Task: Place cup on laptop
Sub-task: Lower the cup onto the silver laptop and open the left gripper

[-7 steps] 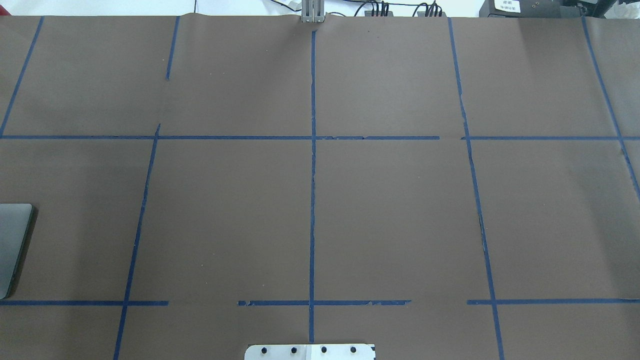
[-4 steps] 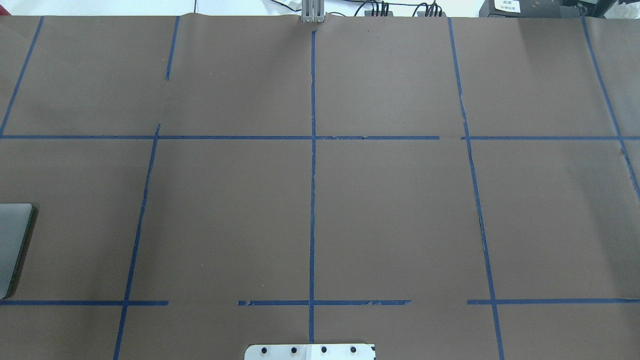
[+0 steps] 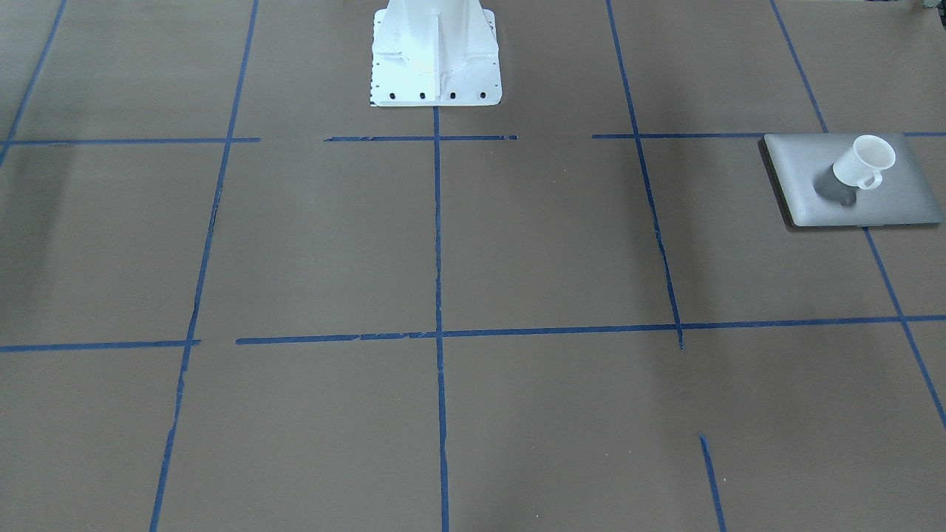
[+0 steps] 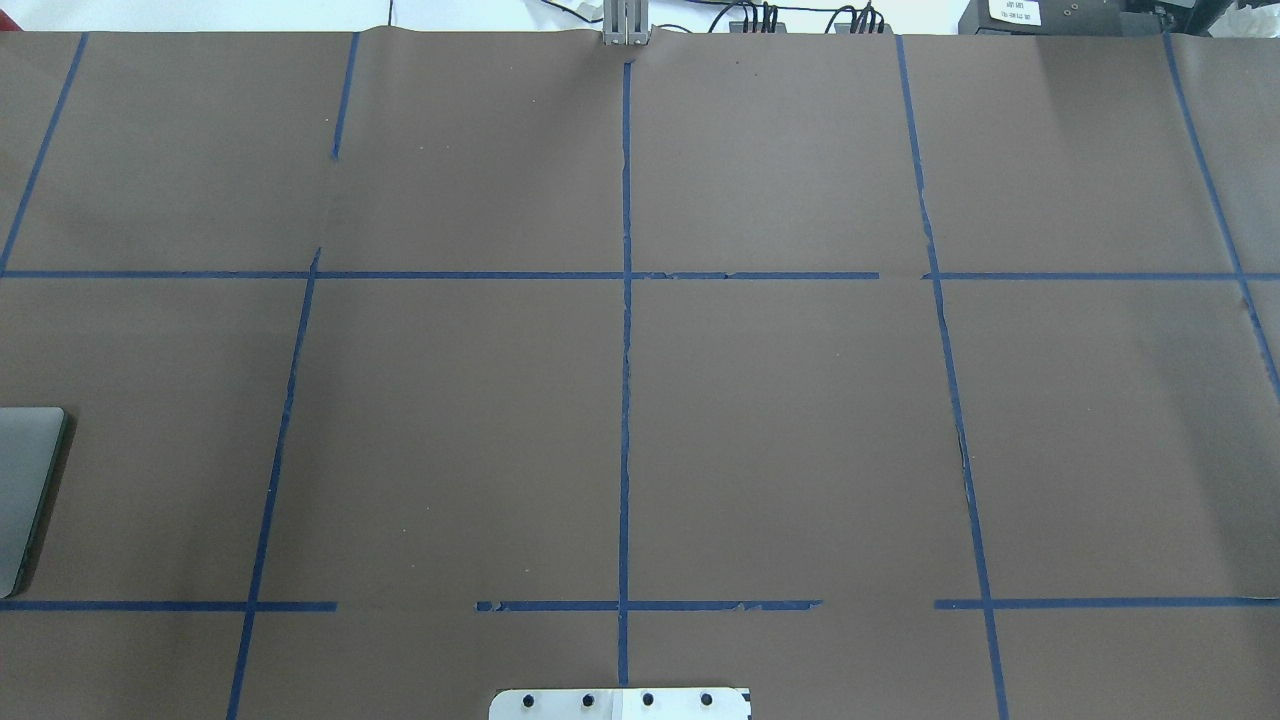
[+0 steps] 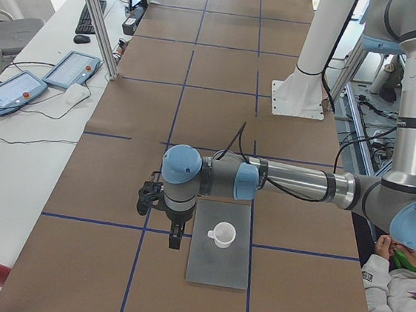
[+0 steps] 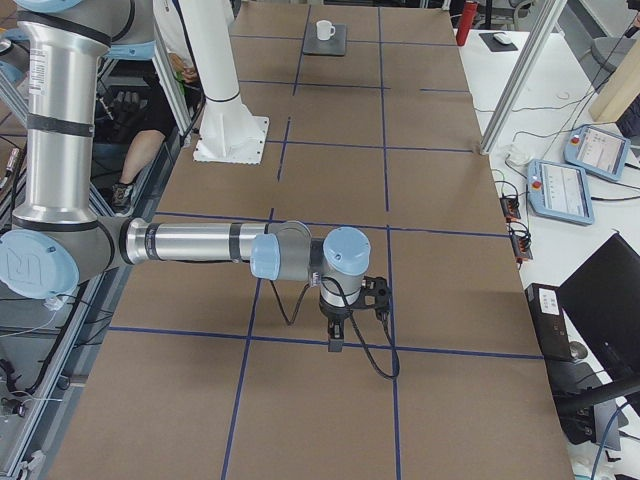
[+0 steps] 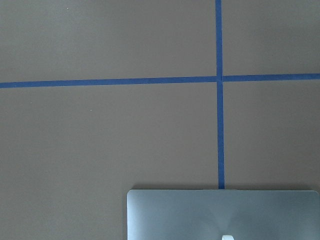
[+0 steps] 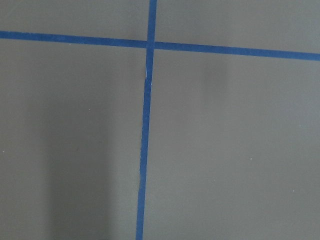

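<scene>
The white cup (image 3: pixel 861 162) stands upright on the silver-grey laptop (image 3: pixel 805 185), which lies flat near the table's end on my left side. Both show in the exterior left view, cup (image 5: pixel 222 234) on laptop (image 5: pixel 215 268), and far off in the exterior right view (image 6: pixel 324 30). The overhead view shows only the laptop's corner (image 4: pixel 25 490). My left gripper (image 5: pixel 174 243) hangs beside the laptop's edge, apart from the cup; I cannot tell whether it is open. My right gripper (image 6: pixel 335 346) hovers over bare table far from both; I cannot tell its state.
Brown paper with blue tape lines covers the table. The white robot base (image 3: pixel 436 74) stands at the near middle edge. Teach pendants (image 5: pixel 72 69) lie on the side bench, and a metal post (image 5: pixel 96 17) rises there. A person (image 5: pixel 402 296) sits beside the robot.
</scene>
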`<state>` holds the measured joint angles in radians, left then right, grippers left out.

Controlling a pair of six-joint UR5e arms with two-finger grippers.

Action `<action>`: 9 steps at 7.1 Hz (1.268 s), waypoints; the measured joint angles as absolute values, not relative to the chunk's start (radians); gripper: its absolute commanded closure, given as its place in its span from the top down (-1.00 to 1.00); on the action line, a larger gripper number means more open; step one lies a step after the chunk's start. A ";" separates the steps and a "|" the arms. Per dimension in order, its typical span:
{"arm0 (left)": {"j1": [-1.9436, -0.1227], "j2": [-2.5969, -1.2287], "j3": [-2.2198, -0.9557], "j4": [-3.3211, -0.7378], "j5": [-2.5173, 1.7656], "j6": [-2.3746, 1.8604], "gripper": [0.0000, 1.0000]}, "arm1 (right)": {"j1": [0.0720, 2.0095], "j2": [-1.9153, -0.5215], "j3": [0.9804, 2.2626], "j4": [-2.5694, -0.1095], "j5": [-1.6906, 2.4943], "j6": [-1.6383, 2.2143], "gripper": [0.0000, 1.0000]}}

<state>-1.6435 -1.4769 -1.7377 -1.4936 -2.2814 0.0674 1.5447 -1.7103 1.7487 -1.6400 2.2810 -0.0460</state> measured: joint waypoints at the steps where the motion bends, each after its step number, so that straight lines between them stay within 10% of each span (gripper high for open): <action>1: -1.643 -1.476 -1.735 -1.490 -2.282 0.067 1.00 | 1.545 -1.710 1.749 -1.640 2.281 -0.046 1.00; 9: -1.641 -1.471 -1.741 -1.445 -2.282 0.075 1.00 | 1.545 -1.710 1.749 -1.640 2.280 -0.046 1.00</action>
